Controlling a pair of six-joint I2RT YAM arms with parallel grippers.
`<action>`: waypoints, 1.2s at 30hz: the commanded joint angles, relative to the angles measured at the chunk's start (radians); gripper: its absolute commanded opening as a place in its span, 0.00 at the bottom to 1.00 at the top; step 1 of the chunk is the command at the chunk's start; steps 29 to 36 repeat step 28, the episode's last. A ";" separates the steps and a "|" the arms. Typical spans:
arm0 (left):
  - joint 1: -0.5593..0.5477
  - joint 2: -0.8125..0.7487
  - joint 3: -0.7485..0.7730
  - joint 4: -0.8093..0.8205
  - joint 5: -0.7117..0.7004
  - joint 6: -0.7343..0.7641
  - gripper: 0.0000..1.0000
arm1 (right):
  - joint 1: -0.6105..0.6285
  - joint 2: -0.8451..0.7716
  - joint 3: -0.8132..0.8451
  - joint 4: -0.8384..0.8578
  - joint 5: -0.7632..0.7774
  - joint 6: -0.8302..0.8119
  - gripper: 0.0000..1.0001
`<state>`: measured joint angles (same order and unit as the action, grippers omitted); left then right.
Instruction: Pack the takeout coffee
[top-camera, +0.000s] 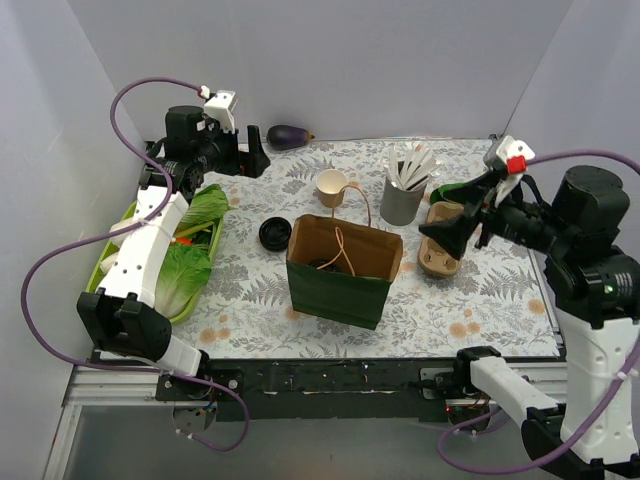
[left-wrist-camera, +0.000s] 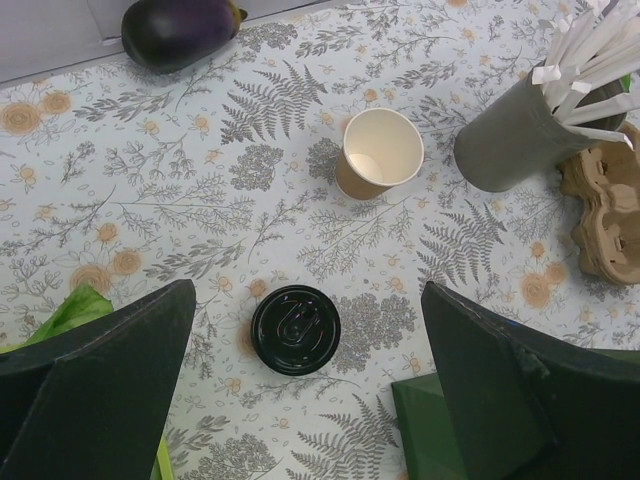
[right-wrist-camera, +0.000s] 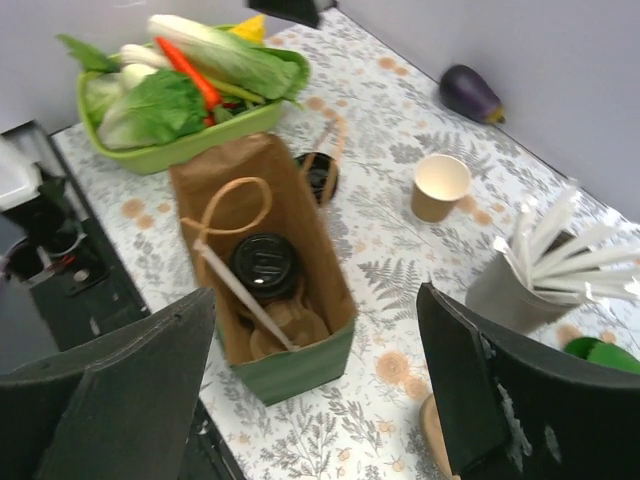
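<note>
- The green paper bag stands upright and open-topped, nearest the arm bases on the fern-print tablecloth.
- The takeout coffee sits inside the bag with its black lid on. A white wrapped stick leans across the bag next to it.
- The right gripper hangs raised at the bag's right, over a cardboard cup carrier. Its jaws are spread apart and hold nothing.
- A green tray of vegetables lies well to the bag's left.
- A loose black lid lies flat just beyond the bag's left corner.
- Beyond the bag stand an unlidded tan cup and, further right, a grey holder of white wrapped sticks.
- The left gripper hovers far back to the bag's left, with its jaws wide apart and empty.
- An eggplant lies farthest from the bag, at the back edge.
</note>
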<state>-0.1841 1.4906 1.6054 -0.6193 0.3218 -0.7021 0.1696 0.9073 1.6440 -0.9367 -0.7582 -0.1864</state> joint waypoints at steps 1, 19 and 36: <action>0.008 -0.052 0.037 0.021 -0.036 0.021 0.98 | -0.002 0.097 -0.058 0.218 0.248 0.120 0.89; 0.008 -0.069 0.056 0.095 -0.109 0.052 0.98 | -0.002 0.297 0.033 0.331 0.832 0.257 0.98; 0.009 0.005 0.134 0.099 -0.153 0.099 0.98 | -0.004 0.288 0.100 0.420 0.893 0.190 0.98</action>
